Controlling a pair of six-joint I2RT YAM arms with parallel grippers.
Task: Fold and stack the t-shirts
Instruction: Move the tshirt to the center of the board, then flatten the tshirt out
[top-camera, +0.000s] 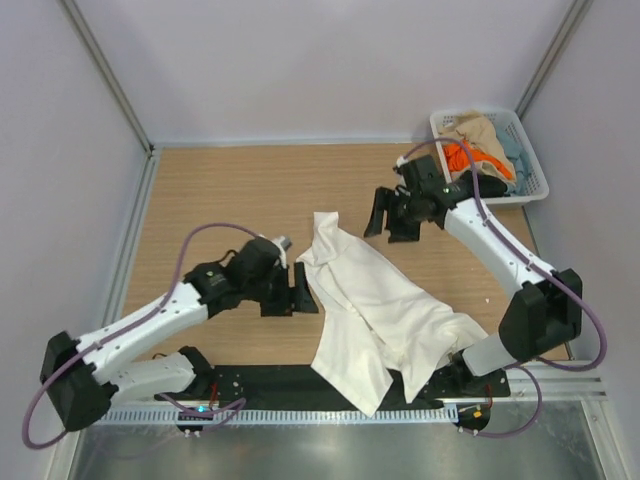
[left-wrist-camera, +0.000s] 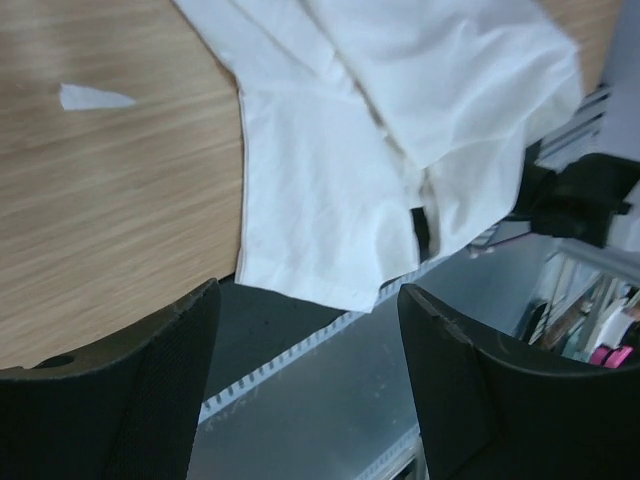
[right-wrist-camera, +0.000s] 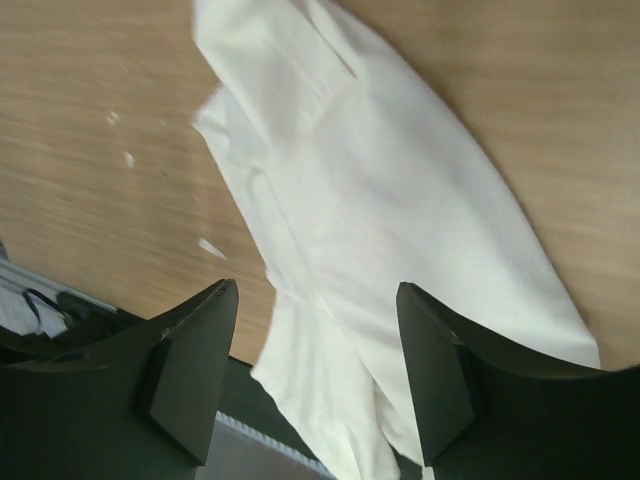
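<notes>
One white t-shirt (top-camera: 375, 305), rumpled on the table (top-camera: 230, 190), long axis far-left to near-right. Your left tool (top-camera: 303, 290), wide and empty, sits just beside its left edge; right tool (top-camera: 390, 222), likewise, near its far side.

We're running two matching arms, left arm (top-camera: 140, 325) and right arm (top-camera: 495, 245): white link shells, black joint housings. The big black elbow block is easiest to see on the right one. Left gripper (top-camera: 290, 300) and right gripper (top-camera: 390, 222) are all black. In the wrist views we see the fingers (left-wrist-camera: 150, 390) as matte black wedges with finely textured faces and lightly scuffed edges. A greyish-purple cable (top-camera: 200, 232) loops along each arm. Bases (top-camera: 205, 405) are black, and we spot a tiny green light on the left one.
</notes>
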